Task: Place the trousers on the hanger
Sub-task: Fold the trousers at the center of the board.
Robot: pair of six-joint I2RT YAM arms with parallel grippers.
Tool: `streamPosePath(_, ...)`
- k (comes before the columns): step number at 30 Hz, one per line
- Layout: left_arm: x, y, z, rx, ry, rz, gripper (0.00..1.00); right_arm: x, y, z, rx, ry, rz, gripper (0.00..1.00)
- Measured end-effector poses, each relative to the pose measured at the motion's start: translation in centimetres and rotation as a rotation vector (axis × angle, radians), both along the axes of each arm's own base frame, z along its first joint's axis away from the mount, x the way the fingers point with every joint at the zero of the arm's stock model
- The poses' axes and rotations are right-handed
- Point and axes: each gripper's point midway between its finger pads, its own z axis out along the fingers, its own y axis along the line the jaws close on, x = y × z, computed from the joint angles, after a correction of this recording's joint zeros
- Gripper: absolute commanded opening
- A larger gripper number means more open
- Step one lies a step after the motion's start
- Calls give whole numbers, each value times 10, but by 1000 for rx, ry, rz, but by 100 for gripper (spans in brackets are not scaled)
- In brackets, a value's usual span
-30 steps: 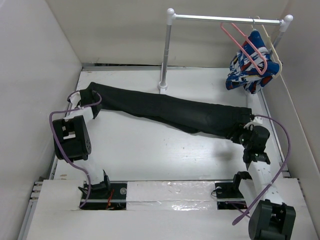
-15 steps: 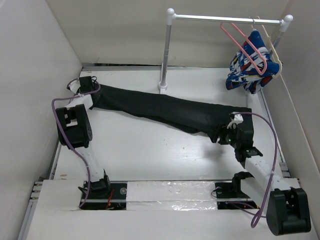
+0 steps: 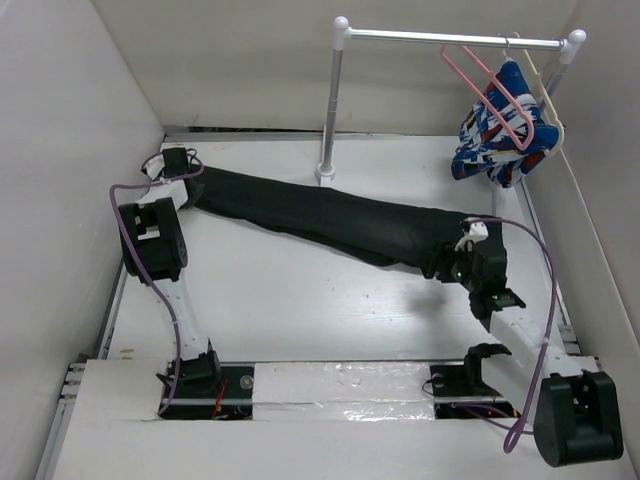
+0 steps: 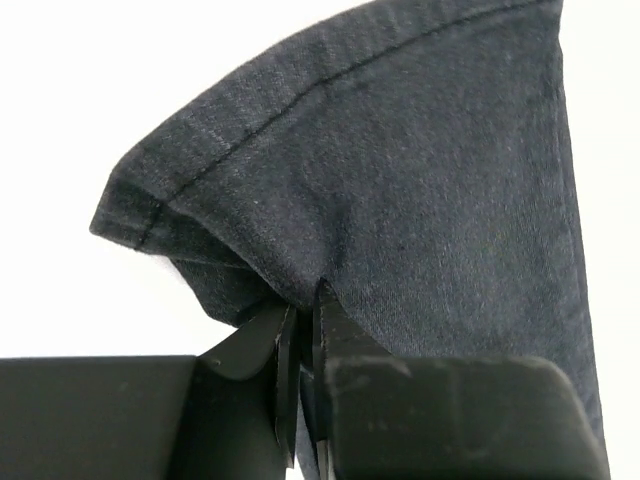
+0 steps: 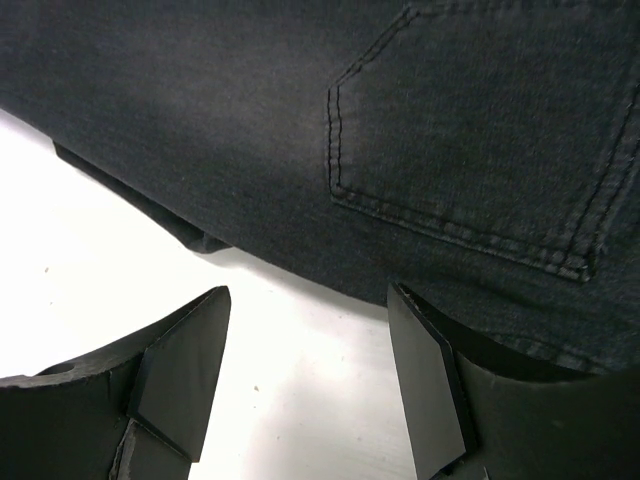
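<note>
While the table (image 3: 300, 300) carries everything, the trousers (image 3: 330, 215) run flat across it from one claw to the other! Beyond the right claw (image 5: 308, 295) stands the rack (image 3: 335, 100), well apart from it. On its rail, a patterned garment (image 3: 495, 140) hangs right beside the pink hanger (image 3: 490, 90), which is bare. Down to the claws: the left claw (image 4: 305, 310) is pinched tight on the leg end, fabric bunching up from between its fingers. The right claw is spread wide at the waist end and grips nothing, with the back pocket just ahead of its right finger and white table between the two.
</note>
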Motion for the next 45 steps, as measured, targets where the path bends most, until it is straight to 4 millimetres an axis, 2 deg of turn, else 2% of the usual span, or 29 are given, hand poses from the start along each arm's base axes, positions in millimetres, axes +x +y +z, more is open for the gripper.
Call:
streamPosePath(4,-4,5,-2,23,18,-31,0,2,-1,8,0,-27,-6,70)
streamPosePath(8,-23,20,-3,41,32,-24,0,2,-2,19,3,-64,-15,71)
streamPosePath(12,-60,40,-4,69,78,8,0,-3,-6,27,5,-83,-39,76)
streamPosePath(13,-70,43,-5,80,95,14,0,-4,-7,29,6,-85,-48,80)
streamPosePath(14,-80,45,-5,88,110,20,0,-6,-9,30,6,-87,-57,88)
streamPosePath(17,-113,44,-5,109,160,31,0,-12,-12,34,16,-85,-84,99)
streamPosePath(21,-162,35,-1,119,244,33,0,-15,-20,42,38,-104,-137,100)
streamPosePath(23,-178,34,6,137,277,34,8,-14,-31,41,44,-97,-187,100)
streamPosePath(24,-183,36,11,152,288,35,16,-13,-37,40,45,-91,-217,100)
streamPosePath(25,-186,38,17,171,295,34,34,-11,-46,38,45,-82,-250,100)
streamPosePath(26,-190,40,23,195,302,29,42,-11,-55,35,46,-69,-285,100)
streamPosePath(28,-193,44,39,234,298,28,49,-10,-73,26,48,-34,-350,100)
streamPosePath(30,-189,43,58,253,254,18,49,-9,-91,15,56,11,-416,100)
streamPosePath(31,-185,42,67,258,225,11,45,-8,-99,10,62,32,-447,100)
streamPosePath(33,-171,25,93,265,121,-39,32,-7,-111,-2,82,78,-496,100)
streamPosePath(35,-152,-13,120,259,3,-148,3,-5,-120,-14,106,122,-527,100)
streamPosePath(36,-142,-40,135,252,-67,-224,0,-3,-122,-16,119,132,-526,100)
streamPosePath(38,-129,-101,162,236,-192,-388,0,-1,-132,-32,143,202,-554,100)
streamPosePath(41,-133,-180,190,177,-343,-583,0,9,-139,-39,177,223,-567,100)
streamPosePath(43,-143,-216,202,107,-455,-671,0,17,-141,-40,202,215,-571,98)
streamPosePath(45,-157,-222,192,67,-479,-688,0,25,-142,-39,229,206,-571,96)
